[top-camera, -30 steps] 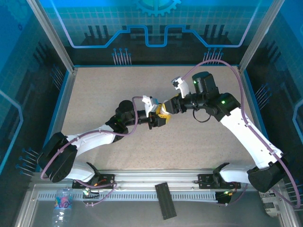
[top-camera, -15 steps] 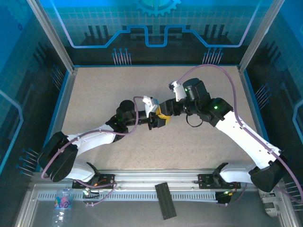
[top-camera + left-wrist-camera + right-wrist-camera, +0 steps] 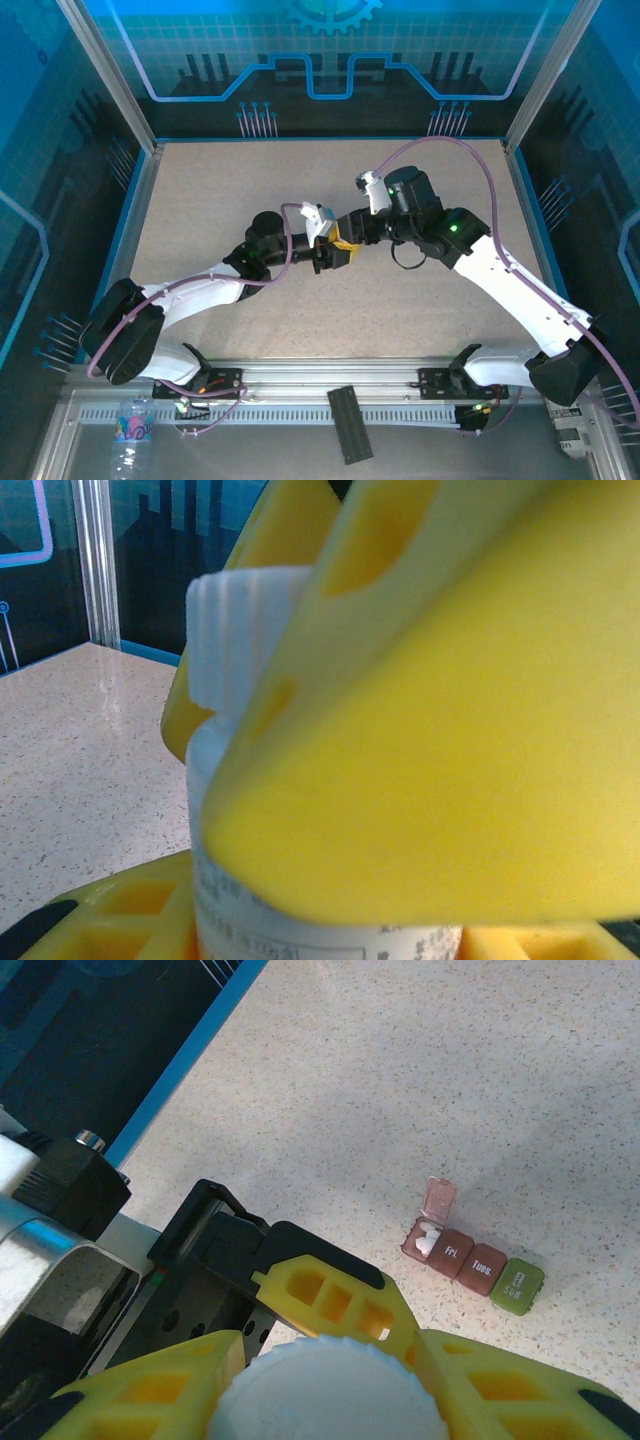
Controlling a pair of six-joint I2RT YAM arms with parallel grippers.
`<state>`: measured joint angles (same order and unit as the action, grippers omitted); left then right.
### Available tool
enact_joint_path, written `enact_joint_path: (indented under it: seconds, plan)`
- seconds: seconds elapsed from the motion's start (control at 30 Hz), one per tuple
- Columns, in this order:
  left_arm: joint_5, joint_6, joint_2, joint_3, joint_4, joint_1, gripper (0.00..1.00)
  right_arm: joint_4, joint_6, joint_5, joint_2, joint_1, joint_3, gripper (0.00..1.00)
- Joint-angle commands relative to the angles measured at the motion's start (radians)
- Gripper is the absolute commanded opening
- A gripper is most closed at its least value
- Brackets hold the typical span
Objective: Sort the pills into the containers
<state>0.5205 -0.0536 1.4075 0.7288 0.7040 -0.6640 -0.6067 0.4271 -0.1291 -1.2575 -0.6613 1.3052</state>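
Both arms meet over the middle of the speckled bench (image 3: 200, 200). The left jaws are clamped on the body of a small white plastic bottle with a printed label (image 3: 230, 930), holding it off the surface. The right jaws are closed round its ribbed white cap (image 3: 330, 1395), yellow fingers (image 3: 500, 1380) pressing either side. One braces while the other turns, most likely unscrewing so pills can be tipped out. The containers, a strip of four joined square plastic compartments, three dark red and one green at the end (image 3: 470, 1258), lie flat on the bench beyond the bottle, well in from the blue-trimmed edge. The dark red end compartment stands open, translucent lid (image 3: 440, 1198) raised, white pills (image 3: 428, 1237) inside; the other three are shut. Against a second ago, the right arm (image 3: 500, 265) has come down a little and its wrist has rolled. The left arm and the bottle are unmoved.
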Motion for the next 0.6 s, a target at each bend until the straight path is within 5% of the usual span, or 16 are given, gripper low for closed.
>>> enact_joint_path:
  seconds: [0.0, 0.03, 0.1, 0.23, 0.3, 0.4, 0.57]
  plan:
    - [-0.050, 0.023, 0.005, 0.000, 0.067, -0.002, 0.40, 0.043, 0.054, 0.011, 0.010, 0.025, -0.016, 0.36]
    - [-0.060, 0.025, 0.004, -0.007, 0.069, -0.002, 0.49, 0.049, 0.058, 0.015, 0.011, 0.034, -0.018, 0.35]
    - [-0.065, 0.031, 0.002, -0.022, 0.069, -0.003, 0.50, 0.058, 0.061, 0.016, 0.013, 0.052, -0.020, 0.35]
    - [-0.056, 0.028, 0.005, -0.041, 0.081, -0.002, 0.19, 0.064, 0.062, -0.006, 0.010, 0.074, -0.023, 0.34]
    - [-0.061, 0.025, 0.007, -0.051, 0.102, -0.002, 0.12, 0.064, 0.062, -0.013, 0.010, 0.075, -0.025, 0.34]
    - [-0.074, 0.024, 0.009, -0.052, 0.114, -0.003, 0.36, 0.065, 0.058, -0.026, 0.015, 0.075, -0.032, 0.34]
    - [-0.070, 0.029, 0.018, -0.033, 0.112, -0.003, 0.47, 0.082, 0.050, -0.090, 0.009, 0.071, -0.037, 0.34]
